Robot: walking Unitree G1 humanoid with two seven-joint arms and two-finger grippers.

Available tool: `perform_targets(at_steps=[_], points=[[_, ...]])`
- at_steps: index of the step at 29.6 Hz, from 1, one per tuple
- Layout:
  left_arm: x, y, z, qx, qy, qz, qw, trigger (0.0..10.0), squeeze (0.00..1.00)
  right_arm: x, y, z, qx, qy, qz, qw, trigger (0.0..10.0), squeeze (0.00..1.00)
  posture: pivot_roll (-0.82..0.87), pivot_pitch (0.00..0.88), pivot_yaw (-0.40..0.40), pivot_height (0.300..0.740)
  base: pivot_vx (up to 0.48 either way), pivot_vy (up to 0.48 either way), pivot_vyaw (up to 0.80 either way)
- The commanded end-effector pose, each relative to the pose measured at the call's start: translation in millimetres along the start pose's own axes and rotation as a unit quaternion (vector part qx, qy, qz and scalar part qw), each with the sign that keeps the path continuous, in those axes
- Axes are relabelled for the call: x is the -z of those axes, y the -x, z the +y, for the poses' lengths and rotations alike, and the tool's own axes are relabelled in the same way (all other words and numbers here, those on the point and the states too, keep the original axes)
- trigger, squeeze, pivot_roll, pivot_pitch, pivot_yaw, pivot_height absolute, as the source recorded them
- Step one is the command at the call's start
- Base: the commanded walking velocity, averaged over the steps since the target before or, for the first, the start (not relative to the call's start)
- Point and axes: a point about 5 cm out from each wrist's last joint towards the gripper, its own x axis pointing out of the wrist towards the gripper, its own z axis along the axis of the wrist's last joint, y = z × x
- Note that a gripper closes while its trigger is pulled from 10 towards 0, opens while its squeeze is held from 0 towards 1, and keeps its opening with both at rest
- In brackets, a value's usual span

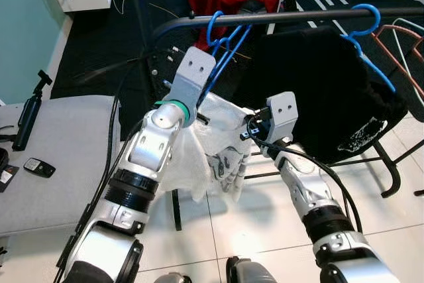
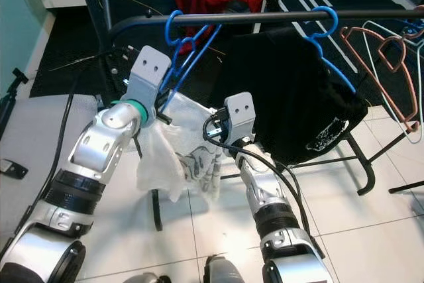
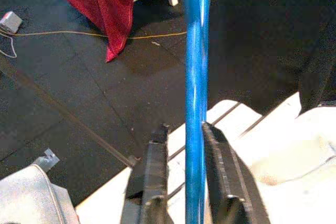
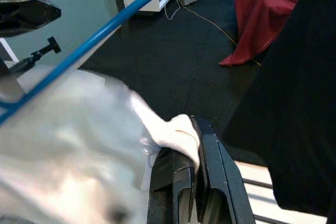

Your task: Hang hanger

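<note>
Below the rail (image 1: 278, 18), left end effector (image 3: 181, 140) grips blue hanger (image 3: 195, 77), arm raised.

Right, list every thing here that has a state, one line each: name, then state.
Blue hanger with white garment: hook over the rail, white cloth draped below.
Left gripper: fingers either side of the blue hanger's bar.
Right gripper: shut on the white garment's edge.
White garment: hanging, crumpled.
Black garment: hanging on a second blue hanger.
Second blue hanger: hooked on the rail.
Rail: horizontal, carrying hangers.
</note>
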Motion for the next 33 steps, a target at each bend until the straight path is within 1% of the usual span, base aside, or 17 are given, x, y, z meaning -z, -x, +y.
perform_targets(at_steps=[1, 2, 4, 5, 7, 8, 10, 12, 14, 15, 17, 19, 21, 24, 25, 29, 33], points=[[-6, 7.0, 1.3, 0.004, 0.01, -0.039, 0.999, 10.0, 1.0, 7, 5.2, 0.9, 0.004, -0.013, 0.005, 1.0, 0.0, 0.0, -0.07, 0.065, 0.068, 0.74, 0.0, 0.0, 0.0], [-13, 14.9, 4.0, 0.01, 0.023, -0.077, 0.997, 10.0, 0.0, 8, 8.4, 0.2, 0.007, -0.014, 0.003, 1.0, 0.0, 0.0, -0.07, 0.065, 0.067, 0.74, 0.0, 0.0, 0.0], [-23, 30.6, 8.6, 0.032, 0.042, -0.134, 0.99, 10.0, 0.0, 10, 14.4, -0.7, 0.008, -0.015, -0.002, 1.0, 0.0, 0.0, -0.07, 0.066, 0.065, 0.74, 0.0, 0.0, 0.0], [-23, 30.6, 8.6, 0.032, 0.042, -0.134, 0.99, 10.0, 0.0, 10, 14.4, -0.7, 0.008, -0.015, -0.002, 1.0, 0.0, 0.0, -0.07, 0.066, 0.065, 0.74, 0.0, 0.0, 0.0], [-27, 44.5, 13.9, 0.057, 0.057, -0.162, 0.984, 10.0, 0.0, 18, 24.6, -1.6, 0.009, -0.013, 0.004, 1.0, 0.0, 0.0, -0.06, 0.069, 0.065, 0.74, 0.0, 0.0, 0.0], [-27, 44.5, 13.9, 0.057, 0.057, -0.162, 0.984, 10.0, 0.0, 18, 24.6, -1.6, 0.009, -0.013, 0.004, 1.0, 0.0, 0.0, -0.06, 0.069, 0.065, 0.74, 0.0, 0.0, 0.0], [-27, 50.0, 16.1, 0.066, 0.065, -0.17, 0.981, 10.0, 0.0, 25, 33.4, -2.8, 0.012, -0.013, 0.013, 1.0, 0.0, 0.0, -0.06, 0.069, 0.064, 0.74, 0.0, 0.0, 0.0], [-27, 50.0, 16.1, 0.066, 0.065, -0.17, 0.981, 10.0, 0.0, 25, 33.4, -2.8, 0.012, -0.013, 0.013, 1.0, 0.0, 0.0, -0.06, 0.069, 0.064, 0.74, 0.0, 0.0, 0.0], [-24, 45.3, 10.7, 0.067, 0.061, -0.16, 0.983, 10.0, 0.0, 29, 41.4, -4.3, 0.017, -0.015, 0.017, 1.0, 0.0, 0.0, -0.07, 0.066, 0.063, 0.74, 0.0, 0.0, 0.0], [-24, 45.3, 10.7, 0.067, 0.061, -0.16, 0.983, 10.0, 0.0, 29, 41.4, -4.3, 0.017, -0.015, 0.017, 1.0, 0.0, 0.0, -0.07, 0.066, 0.063, 0.74, 0.0, 0.0, 0.0], [-20, 35.3, 3.3, 0.061, 0.037, -0.146, 0.987, 10.0, 0.0, 25, 46.4, -6.4, 0.02, -0.016, 0.006, 1.0, 0.0, 0.0, -0.08, 0.065, 0.063, 0.74, 0.0, 0.0, 0.0], [-20, 35.3, 3.3, 0.061, 0.037, -0.146, 0.987, 10.0, 0.0, 25, 46.4, -6.4, 0.02, -0.016, 0.006, 1.0, 0.0, 0.0, -0.08, 0.065, 0.063, 0.74, 0.0, 0.0, 0.0], [-22, 24.0, 3.7, 0.035, 0.014, -0.14, 0.989, 10.0, 0.0, 18, 49.1, -9.6, 0.02, -0.01, -0.007, 1.0, 0.0, 0.0, -0.09, 0.063, 0.064, 0.74, 0.0, 0.0, 0.0], [-24, 21.1, 5.1, 0.028, 0.009, -0.142, 0.989, 10.0, 0.0, 16, 50.2, -10.9, 0.021, -0.007, -0.011, 1.0, 0.0, 0.0, -0.09, 0.063, 0.064, 0.74, 0.0, 0.0, 0.0], [-27, 17.5, 6.6, 0.022, -0.002, -0.14, 0.99, 10.0, 1.0, 14, 50.8, -12.4, 0.023, -0.004, -0.013, 1.0, 0.0, 0.0, -0.09, 0.061, 0.069, 0.74, 0.0, 0.0, 0.0], [-38, 10.6, 9.1, 0.018, 0.009, -0.134, 0.991, 10.0, 1.0, 12, 52.0, -13.5, 0.029, -0.004, -0.016, 0.999, 0.0, 0.0, -0.09, 0.061, 0.074, 0.74, 0.0, 0.0, 0.0], [-39, 6.7, 8.0, 0.015, 0.01, -0.127, 0.992, 10.0, 1.0, 12, 52.3, -12.4, 0.029, -0.005, -0.016, 0.999, 0.0, 0.0, -0.09, 0.062, 0.075, 0.74, 0.0, 0.0, 0.0]])
